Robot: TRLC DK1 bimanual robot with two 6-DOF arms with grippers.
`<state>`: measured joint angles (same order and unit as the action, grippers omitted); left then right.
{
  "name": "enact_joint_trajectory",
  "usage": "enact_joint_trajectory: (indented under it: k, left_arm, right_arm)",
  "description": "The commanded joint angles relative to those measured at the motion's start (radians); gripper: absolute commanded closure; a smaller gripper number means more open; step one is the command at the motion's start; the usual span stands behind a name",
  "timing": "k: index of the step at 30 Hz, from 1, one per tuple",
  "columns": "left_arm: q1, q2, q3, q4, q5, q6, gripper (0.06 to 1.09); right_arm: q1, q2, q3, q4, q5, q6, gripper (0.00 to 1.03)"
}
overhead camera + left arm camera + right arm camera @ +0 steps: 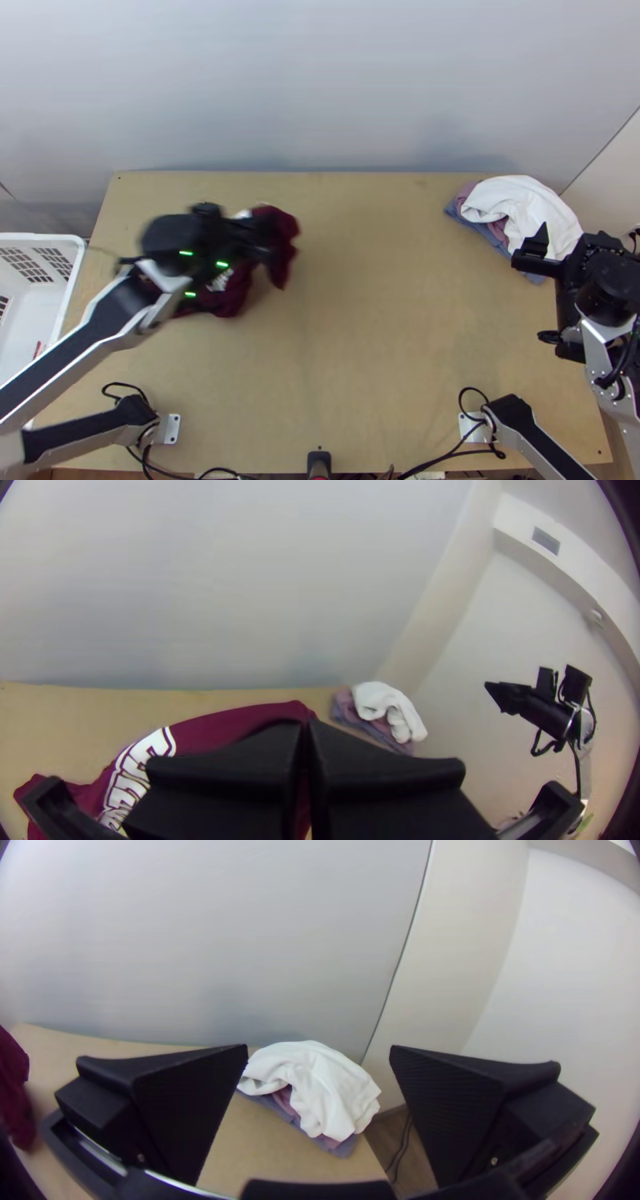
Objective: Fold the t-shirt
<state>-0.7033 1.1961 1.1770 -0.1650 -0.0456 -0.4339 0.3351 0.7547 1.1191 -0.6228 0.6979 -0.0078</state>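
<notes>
A maroon cloth t-shirt with white lettering (232, 298) lies on the left part of the light wooden table (376, 336), partly under the left arm. The left gripper (270, 240) has its two flat black fingers pressed together on a part of the shirt, and in the left wrist view the cloth slopes away from the fingertips. The arm is blurred in the top view, but the shirt seems bunched, with a portion raised.

The right gripper (571, 237) is over the right side of the table, its fingers wide apart with nothing between them. Near it, at the far right corner, a crumpled white cloth (520, 198) rests on folded mauve and blue-grey cloths (478, 227). A white plastic basket with slotted walls (74, 240) stands just beside the table's left edge.
</notes>
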Motion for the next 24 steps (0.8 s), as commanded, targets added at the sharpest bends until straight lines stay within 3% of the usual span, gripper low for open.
enact_joint_trajectory:
  k: [1,8,16,17,19,21,24]
  left_arm:
    - [-0.249,0.243,0.098,0.064,-0.022,0.000,1.05]
    - [-0.390,0.473,0.234,0.105,-0.020,-0.019,1.05]
    - [-0.449,0.531,0.289,0.105,-0.020,-0.072,1.05]
    - [-0.450,0.525,0.288,0.085,-0.020,-0.077,0.99]
    - [-0.452,0.505,0.288,0.024,-0.020,-0.080,0.59]
    - [-0.440,0.479,0.291,-0.039,-0.022,-0.085,0.29]
    - [-0.389,0.424,0.283,-0.114,-0.022,-0.085,0.15]
  right_arm:
    - [-0.019,0.037,0.021,-0.002,-0.008,0.002,0.04]
    - [-0.038,0.071,0.051,-0.003,-0.008,0.002,0.04]
    - [-0.064,0.092,0.044,-0.008,-0.021,0.034,0.04]
    - [-0.064,0.092,0.042,-0.008,-0.024,0.040,0.04]
    - [-0.062,0.097,0.041,-0.008,-0.034,0.048,0.04]
    - [-0.056,0.103,0.041,-0.011,-0.035,0.051,0.04]
    - [-0.041,0.107,0.045,-0.014,-0.041,0.051,0.04]
